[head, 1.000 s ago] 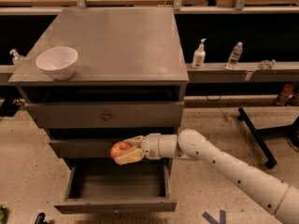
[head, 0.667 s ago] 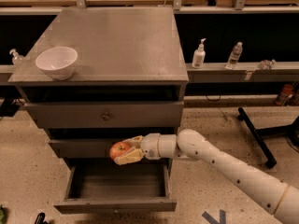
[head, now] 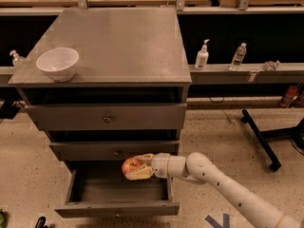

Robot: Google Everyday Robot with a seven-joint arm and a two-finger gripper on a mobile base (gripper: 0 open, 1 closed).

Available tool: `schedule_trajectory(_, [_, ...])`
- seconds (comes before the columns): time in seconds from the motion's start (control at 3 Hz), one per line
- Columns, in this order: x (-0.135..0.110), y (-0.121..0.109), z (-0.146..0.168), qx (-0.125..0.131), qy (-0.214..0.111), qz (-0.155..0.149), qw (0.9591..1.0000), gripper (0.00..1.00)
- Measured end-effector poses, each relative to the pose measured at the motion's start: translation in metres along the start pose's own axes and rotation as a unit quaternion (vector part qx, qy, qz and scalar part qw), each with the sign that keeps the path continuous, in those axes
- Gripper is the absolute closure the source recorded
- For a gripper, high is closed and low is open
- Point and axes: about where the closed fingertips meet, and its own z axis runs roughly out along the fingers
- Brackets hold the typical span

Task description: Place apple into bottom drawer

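Observation:
The apple [head: 130, 166] is red-orange with a yellowish patch. It is held in my gripper [head: 136, 167], whose fingers are shut around it. The gripper reaches in from the right on a white arm and holds the apple just above the pulled-out bottom drawer [head: 117, 207], near the drawer's back middle. The drawer's inside is dark and nothing shows in it. The two upper grey drawers [head: 107, 116] are shut.
A white bowl [head: 57, 63] stands on the cabinet top [head: 128, 37] at the left front. Bottles [head: 202, 55] stand on a low shelf to the right. A black stand leg [head: 259, 137] lies on the floor at the right.
The gripper and apple have moved down above the open bottom drawer. Nothing else has moved.

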Motion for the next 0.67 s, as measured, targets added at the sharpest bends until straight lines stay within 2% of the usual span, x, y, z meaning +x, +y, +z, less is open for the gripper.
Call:
schedule_trajectory(0.33, [0.035,-0.008,-0.001,-0.001,-0.009,0.001,1.0,1.0])
schedule_trajectory(0.67, [0.054,-0.013,-0.001,-0.001,-0.013,0.002,0.9999,1.0])
